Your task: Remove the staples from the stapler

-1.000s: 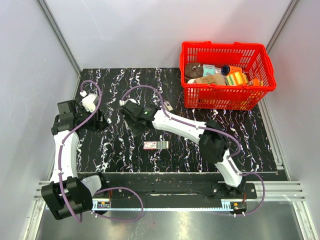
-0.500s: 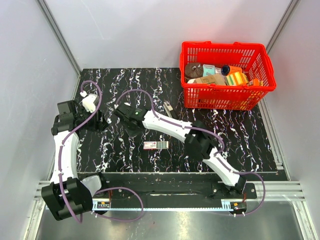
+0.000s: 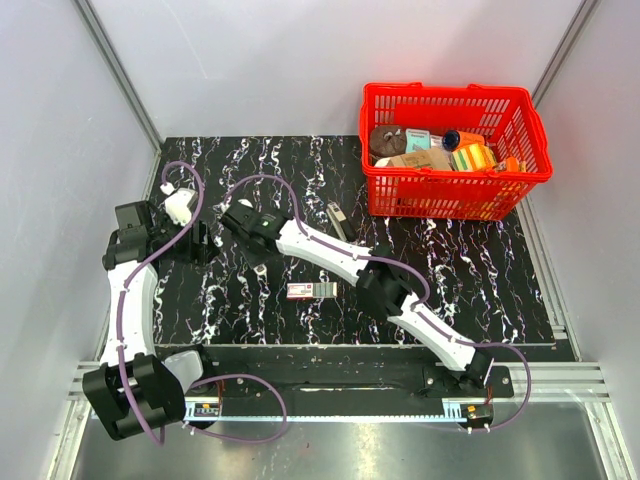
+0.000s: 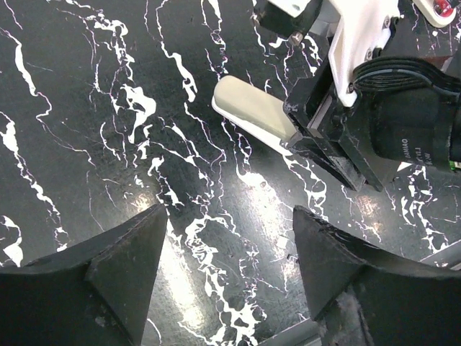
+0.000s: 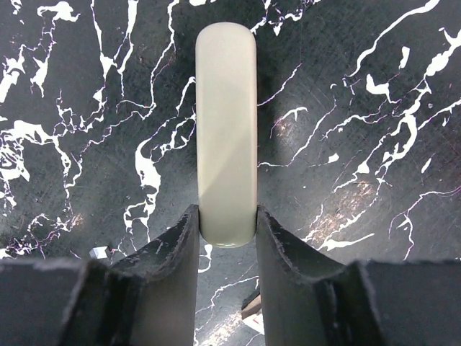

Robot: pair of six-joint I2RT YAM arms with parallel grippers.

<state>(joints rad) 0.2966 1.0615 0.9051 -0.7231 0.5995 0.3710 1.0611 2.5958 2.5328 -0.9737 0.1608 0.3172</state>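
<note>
The right claw (image 5: 226, 216) is clamped on the near end of a beige bar (image 5: 225, 130), which stretches straight ahead of it, low over the counter (image 3: 480, 270). The left claw (image 4: 229, 216) hangs with its jaws apart, facing the bar's other end. The bar is the stapler.

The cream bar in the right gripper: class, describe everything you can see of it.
The cream bar is smooth, matte and plastic-looking, elongated, unmarked, with a rounded free end. The right gripper pinches its other end between its black fingers; the rest points straight out over the black marbled table. Whether it touches the table cannot be told.
</note>
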